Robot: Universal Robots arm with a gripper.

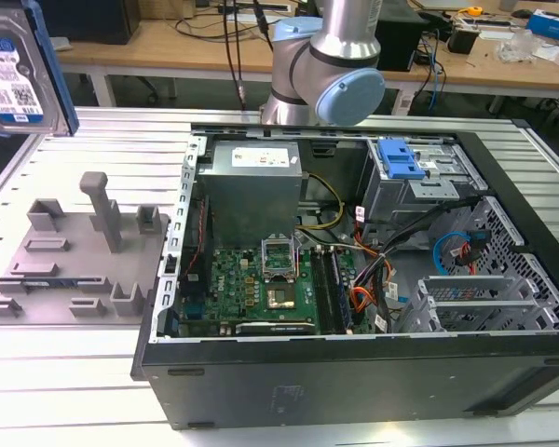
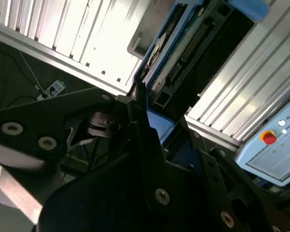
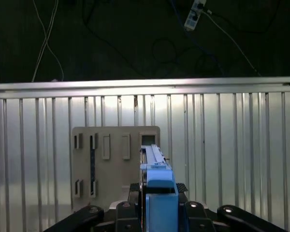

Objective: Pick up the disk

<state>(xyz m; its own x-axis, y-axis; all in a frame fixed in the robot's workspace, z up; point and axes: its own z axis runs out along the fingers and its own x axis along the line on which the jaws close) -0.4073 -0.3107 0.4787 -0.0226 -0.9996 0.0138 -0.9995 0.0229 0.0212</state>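
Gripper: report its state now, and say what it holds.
Gripper: shut on the disk, held on edge above the grey fixture tray, clear of the computer case.

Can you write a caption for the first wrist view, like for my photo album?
The gripper holds the disk on edge, high above the grey fixture tray.

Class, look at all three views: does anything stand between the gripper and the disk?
Nothing visible does. The disk is already up off the table at the exterior view's left, and in the first wrist view it sits between the gripper fingers, above the fixture tray.
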